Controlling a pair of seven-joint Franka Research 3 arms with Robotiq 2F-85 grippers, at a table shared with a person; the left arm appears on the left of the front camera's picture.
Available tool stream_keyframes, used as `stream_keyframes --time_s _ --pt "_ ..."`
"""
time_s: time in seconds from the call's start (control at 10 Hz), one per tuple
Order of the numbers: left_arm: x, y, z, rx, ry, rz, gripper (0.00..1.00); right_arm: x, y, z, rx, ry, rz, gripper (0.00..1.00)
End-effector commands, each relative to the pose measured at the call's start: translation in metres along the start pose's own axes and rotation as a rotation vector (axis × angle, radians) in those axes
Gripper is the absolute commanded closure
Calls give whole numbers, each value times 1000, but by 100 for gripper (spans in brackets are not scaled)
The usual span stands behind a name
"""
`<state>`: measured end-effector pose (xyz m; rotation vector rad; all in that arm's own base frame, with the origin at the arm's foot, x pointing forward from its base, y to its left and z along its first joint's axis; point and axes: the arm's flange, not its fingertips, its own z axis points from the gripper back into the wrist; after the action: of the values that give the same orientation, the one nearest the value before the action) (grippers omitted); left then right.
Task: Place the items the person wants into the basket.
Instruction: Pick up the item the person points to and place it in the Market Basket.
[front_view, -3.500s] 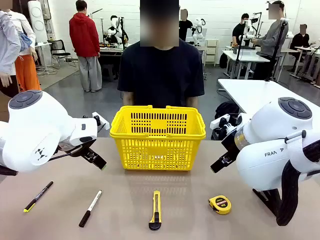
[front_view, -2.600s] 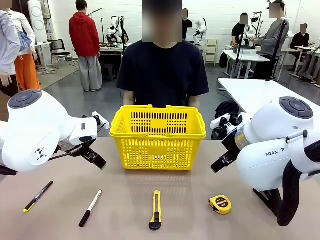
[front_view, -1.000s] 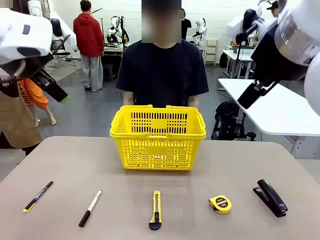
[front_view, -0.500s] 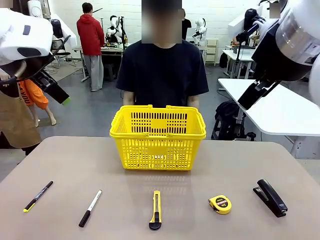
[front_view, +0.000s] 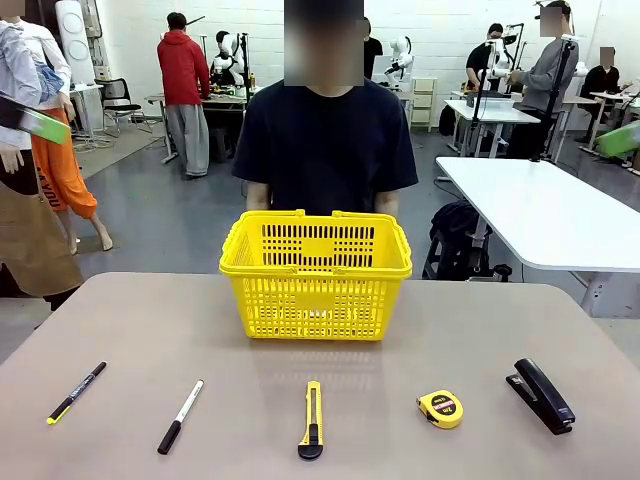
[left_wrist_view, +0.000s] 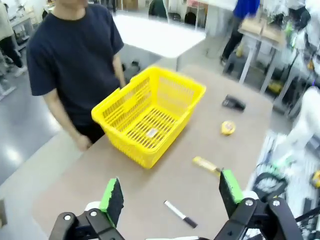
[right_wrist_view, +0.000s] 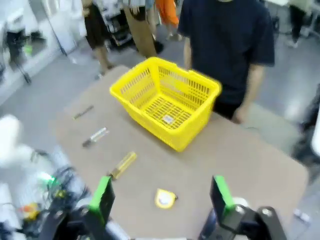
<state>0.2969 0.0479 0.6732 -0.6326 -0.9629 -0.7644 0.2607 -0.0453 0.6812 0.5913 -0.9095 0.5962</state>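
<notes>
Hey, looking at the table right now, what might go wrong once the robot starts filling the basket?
The marker and the pen lie next to each other and look alike, so the wrong one may get picked. The knife sits between the marker and the tape measure; a wide reach might nudge it. The stapler lies near the right edge of the table and could be pushed off.

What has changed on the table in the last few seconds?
The left hand and right hand swung up and outward, away from the table, and now look down from high, open and holding nothing. That uncovered the stapler. The basket, marker, tape measure, pen and knife lie unmoved.
</notes>
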Motion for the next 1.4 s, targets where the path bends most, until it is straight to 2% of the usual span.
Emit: stream_keyframes --time_s 0.0,0.2,0.4,0.5,0.8,1.0,1.1,1.3 --pt "-15 12 46 -11 -96 90 0 -25 -29 35 102 -141 -196 0" --pt "-34 15 81 65 -88 131 0 -51 -50 66 58 -172 -255 0" --pt "-54 27 98 95 9 181 0 -65 -56 80 -3 -153 -279 0" --pt "-67 29 101 110 63 211 0 -70 -56 84 -40 -97 -274 0" --pt "-93 34 128 153 118 258 0 -80 -54 90 -113 77 -289 0" --pt "-98 28 128 140 146 251 0 -74 -54 85 -123 56 -303 0" --pt "-96 31 124 159 99 286 0 -82 -54 86 -107 35 -313 0" --pt "-96 31 124 159 99 286 0 -82 -54 86 -107 35 -313 0"
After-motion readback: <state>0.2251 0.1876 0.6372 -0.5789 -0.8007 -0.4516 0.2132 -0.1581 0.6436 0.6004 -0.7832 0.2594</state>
